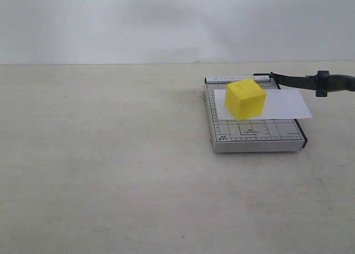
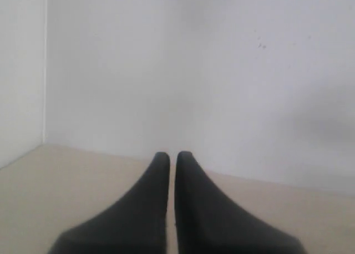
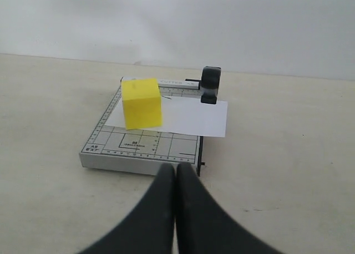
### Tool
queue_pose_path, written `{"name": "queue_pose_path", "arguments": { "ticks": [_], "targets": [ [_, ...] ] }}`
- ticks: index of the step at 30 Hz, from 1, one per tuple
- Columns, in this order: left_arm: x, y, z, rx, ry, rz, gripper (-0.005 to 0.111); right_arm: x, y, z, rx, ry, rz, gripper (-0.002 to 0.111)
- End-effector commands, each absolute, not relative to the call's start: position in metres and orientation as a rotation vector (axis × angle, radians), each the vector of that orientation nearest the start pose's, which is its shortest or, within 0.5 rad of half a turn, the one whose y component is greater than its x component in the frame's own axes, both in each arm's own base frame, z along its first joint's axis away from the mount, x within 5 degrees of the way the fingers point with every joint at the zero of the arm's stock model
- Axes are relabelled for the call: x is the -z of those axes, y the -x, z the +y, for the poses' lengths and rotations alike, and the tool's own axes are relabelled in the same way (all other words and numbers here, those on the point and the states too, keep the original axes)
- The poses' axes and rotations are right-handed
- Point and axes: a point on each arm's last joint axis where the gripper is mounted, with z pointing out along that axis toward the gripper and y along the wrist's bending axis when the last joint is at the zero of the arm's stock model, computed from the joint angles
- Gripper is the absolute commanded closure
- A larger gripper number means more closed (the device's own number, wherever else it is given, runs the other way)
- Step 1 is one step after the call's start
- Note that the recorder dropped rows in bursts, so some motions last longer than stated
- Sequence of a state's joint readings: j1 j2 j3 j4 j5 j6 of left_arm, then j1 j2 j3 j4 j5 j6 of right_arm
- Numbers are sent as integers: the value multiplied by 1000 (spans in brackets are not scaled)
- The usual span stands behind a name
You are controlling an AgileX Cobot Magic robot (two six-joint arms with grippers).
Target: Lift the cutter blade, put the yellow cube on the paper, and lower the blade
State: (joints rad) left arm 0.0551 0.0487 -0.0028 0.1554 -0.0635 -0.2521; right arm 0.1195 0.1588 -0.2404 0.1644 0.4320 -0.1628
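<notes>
The left gripper (image 2: 172, 158) has its two black fingers (image 2: 147, 209) drawn together, with only a thin slit between them, and it holds nothing. Its tips point out roughly level. The right gripper (image 3: 176, 169) is closed too, its black fingers (image 3: 208, 221) meeting at the tips. It is empty and tilted slightly downward.

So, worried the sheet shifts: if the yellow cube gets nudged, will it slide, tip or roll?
Probably slides, not rolls: the yellow cube has flat faces and rests flat on the paper. As tall as wide, it might tip under a high push. The paper, overhanging the cutter base, could drag along.
</notes>
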Motion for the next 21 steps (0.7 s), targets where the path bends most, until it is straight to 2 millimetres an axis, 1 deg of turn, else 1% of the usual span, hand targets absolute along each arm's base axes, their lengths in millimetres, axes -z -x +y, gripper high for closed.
{"name": "queue_pose_path", "arguments": {
  "ticks": [1, 6, 8, 10, 13, 15, 21],
  "targets": [
    [-221, -55, 0, 71, 67, 1396, 102, -247, -56, 13, -116, 190, 1819, 109],
    [-213, -56, 1, 35, 63, 1489, 102, -247, -56, 13, -116, 190, 1819, 109],
    [-205, -56, 2, 13, 67, 1575, 102, -247, -56, 13, -116, 190, 1819, 109],
    [-193, -56, 4, 5, 98, 1702, 102, -247, -56, 13, -116, 190, 1819, 109],
    [-195, -56, 4, 8, 94, 1680, 102, -247, -56, 13, -119, 186, 1819, 109],
    [-193, -56, 4, 6, 97, 1698, 102, -247, -56, 13, -119, 186, 1819, 109],
    [-192, -55, 4, 106, 210, 1703, 102, -248, -57, 12, -113, 189, 1806, 108]
  ]
}}
